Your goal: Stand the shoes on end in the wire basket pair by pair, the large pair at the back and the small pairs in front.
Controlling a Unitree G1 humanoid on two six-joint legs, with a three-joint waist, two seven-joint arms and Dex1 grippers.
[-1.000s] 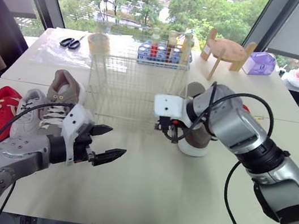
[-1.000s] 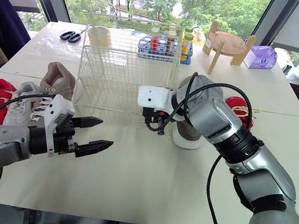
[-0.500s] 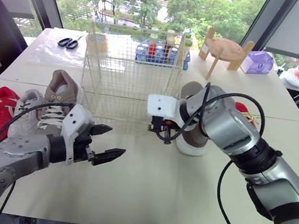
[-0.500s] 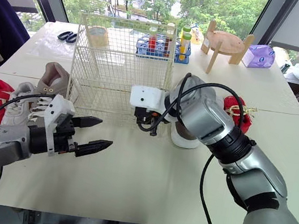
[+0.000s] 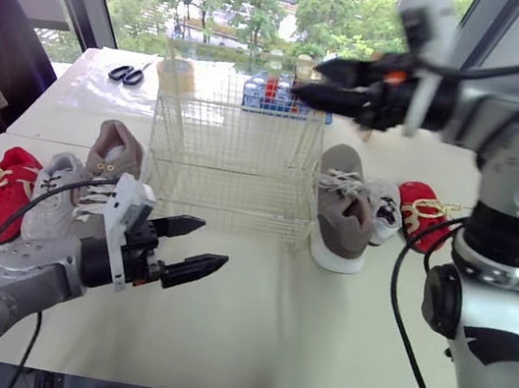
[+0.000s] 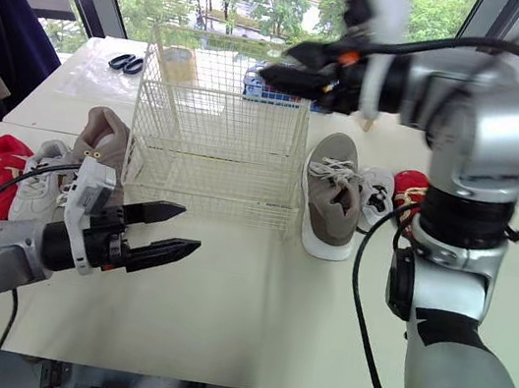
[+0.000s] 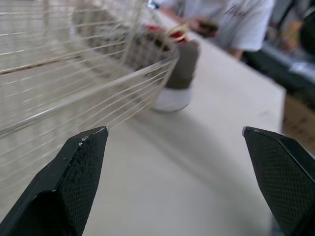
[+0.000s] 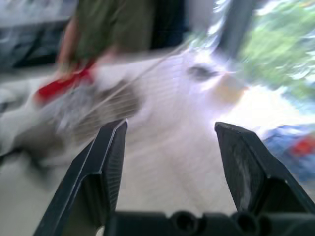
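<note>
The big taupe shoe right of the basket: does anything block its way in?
Only the wire basket itself: its side wall stands beside the taupe shoe, which likely needs lifting over the rim. Inside looks empty.

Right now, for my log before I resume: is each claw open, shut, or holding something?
Left claw: open, empty, low over the table.
Right claw: open, empty, up by the wire basket top.

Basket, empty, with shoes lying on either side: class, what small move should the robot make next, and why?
Probably lower the open right pincer to the large shoe lying beside the basket. That pincer is raised and empty, nothing stands in the basket yet, and the large pair belongs at the back.
</note>
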